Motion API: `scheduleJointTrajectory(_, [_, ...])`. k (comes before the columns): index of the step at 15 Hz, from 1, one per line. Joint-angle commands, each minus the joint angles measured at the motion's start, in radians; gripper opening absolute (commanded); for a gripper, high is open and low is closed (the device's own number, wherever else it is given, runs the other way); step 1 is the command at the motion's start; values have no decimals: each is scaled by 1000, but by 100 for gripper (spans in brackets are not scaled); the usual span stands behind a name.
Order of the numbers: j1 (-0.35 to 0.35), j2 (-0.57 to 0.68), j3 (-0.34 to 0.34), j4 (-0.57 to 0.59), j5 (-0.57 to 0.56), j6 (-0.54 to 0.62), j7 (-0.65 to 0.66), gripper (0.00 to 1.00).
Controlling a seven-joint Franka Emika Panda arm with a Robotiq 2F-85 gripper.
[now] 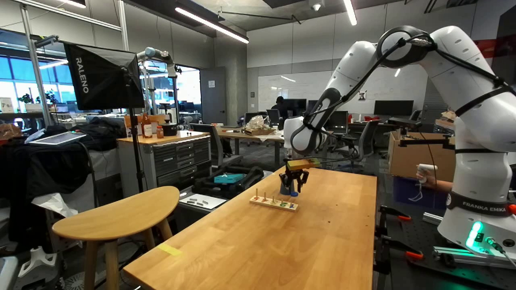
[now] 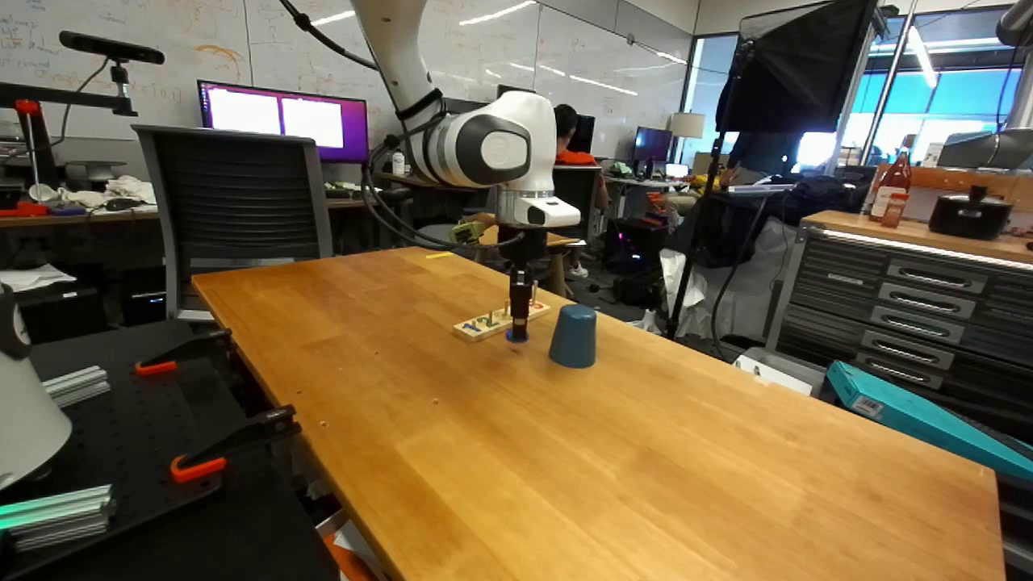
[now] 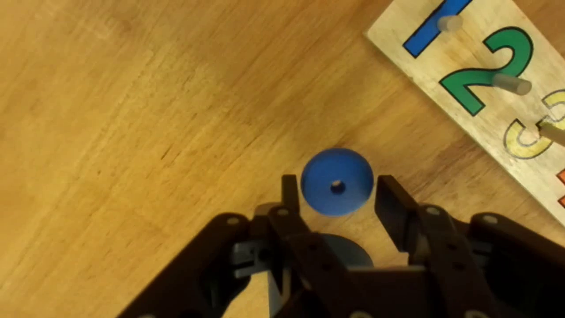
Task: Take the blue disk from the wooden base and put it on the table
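Narrowly parted around the blue disk (image 3: 332,170), the end effector (image 3: 338,189) partly hides the cup (image 3: 348,252) in the wrist view.

In both exterior views a blue-grey cup (image 2: 573,337) stands, tapering upward. In an exterior view a black softbox (image 1: 107,78) (RALENO, reads its sideways lettering (image 1: 82,75)) rises on a stand (image 1: 139,175) behind a rounded pale side table (image 1: 117,213), and a bottle (image 1: 147,126) stands on a grey drawer cabinet (image 1: 181,157). In an exterior view a dark office chair (image 2: 234,198) stands before a lit monitor (image 2: 282,117); a teal box (image 2: 912,420) lies near the cabinet.
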Motion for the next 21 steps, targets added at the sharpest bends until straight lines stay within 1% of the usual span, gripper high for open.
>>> scheduleJointTrajectory(1, [20,-27,-7,17,-12,-47,20,83])
scheduleJointTrajectory(2, [31,-68,-7,8,-28,-85,8,92])
scheduleJointTrajectory(3, [39,-109,-8,2,-46,-122,-1,98])
scheduleJointTrajectory(4, [48,-168,-6,-6,-74,-195,-20,100])
scheduleJointTrajectory(7, [21,-285,46,15,-115,-430,-141,100])
scheduleJointTrajectory(10, [12,-420,90,39,-136,-667,-258,100])
scheduleJointTrajectory(13, [10,-555,140,52,-161,-841,-349,100])
scheduleJointTrajectory(14, [7,-590,157,54,-152,-875,-371,100])
scheduleJointTrajectory(15, [-10,-510,156,62,-137,-806,-318,100])
scheduleJointTrajectory(16, [-10,-549,169,62,-136,-839,-334,100])
scheduleJointTrajectory(18, [-10,-589,182,59,-134,-865,-345,100])
scheduleJointTrajectory(21, [-13,-586,181,52,-135,-866,-352,100])
